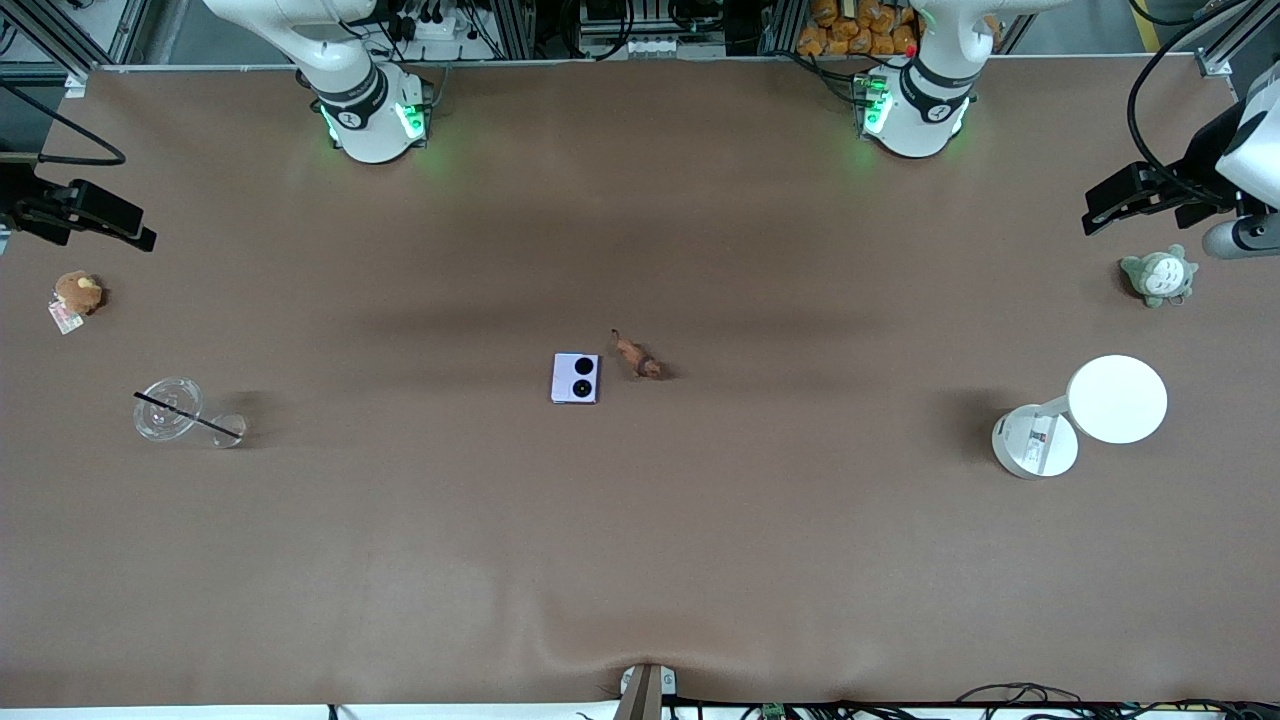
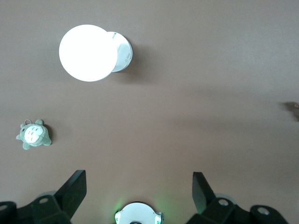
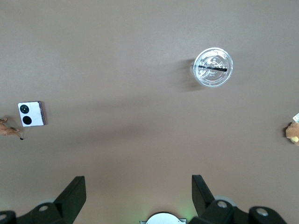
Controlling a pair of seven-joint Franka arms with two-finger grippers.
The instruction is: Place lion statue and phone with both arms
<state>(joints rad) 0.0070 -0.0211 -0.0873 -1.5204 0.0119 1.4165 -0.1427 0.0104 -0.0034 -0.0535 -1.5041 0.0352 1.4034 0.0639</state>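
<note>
So the lion statue [image 1: 637, 357] and the phone [image 1: 575, 378] sit just beside each other, not touching, right in the middle of the worktop [image 1: 640, 560], with the lion a touch farther from the front camera and toward the left arm's end. Phone lies flat, camera circles up. Neither one is held, so I'd say the task is at the very start, nothing picked yet. Both arms wait up high at their own ends: the left gripper [image 2: 139, 189] hangs over the stretch near the white lamp [image 1: 1085, 412] and the grey-green plush [image 1: 1158, 276], jaws spread wide and empty; the right gripper [image 3: 139, 191] hangs over the end with the clear cup [image 1: 168, 408] with a black straw and the brown plush [image 1: 79, 294], jaws likewise wide apart, nothing in them. Next move, my guess: each arm has to reach in to the middle and come down on its own item. The tricky part is how close together the two things lie, so the arms could crowd each other.
</note>
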